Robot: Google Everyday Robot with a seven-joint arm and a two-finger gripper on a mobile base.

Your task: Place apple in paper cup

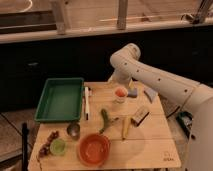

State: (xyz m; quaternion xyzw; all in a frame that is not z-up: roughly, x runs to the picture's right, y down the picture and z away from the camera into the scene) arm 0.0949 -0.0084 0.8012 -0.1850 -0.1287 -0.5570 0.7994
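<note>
The apple (120,92) sits in the mouth of the paper cup (120,96), its red-orange top showing above the pale rim; the cup stands upright on the wooden table (150,140), toward the far edge. The gripper (116,80) hangs just above and slightly behind the cup, at the end of the white arm (155,80) that reaches in from the right (whether its fingers are spread or closed I cannot tell, since the wrist hides them); it appears clear of the apple, though the gap between them is slight.

Taking the cup as the landmark: a green tray (60,98) lies well to its left, with a white stick-like object (87,102) along the tray's right side; a small grey object (133,92) lies just to the right of the cup and a grey wedge (150,94) further right; a green vegetable (105,120), a yellow one (124,128) and a small block (139,115) lie in front of it; nearer the front edge stand a metal cup (73,131), a large orange-red bowl (94,149), a small green bowl (58,146) and a dark grape bunch (48,142).
</note>
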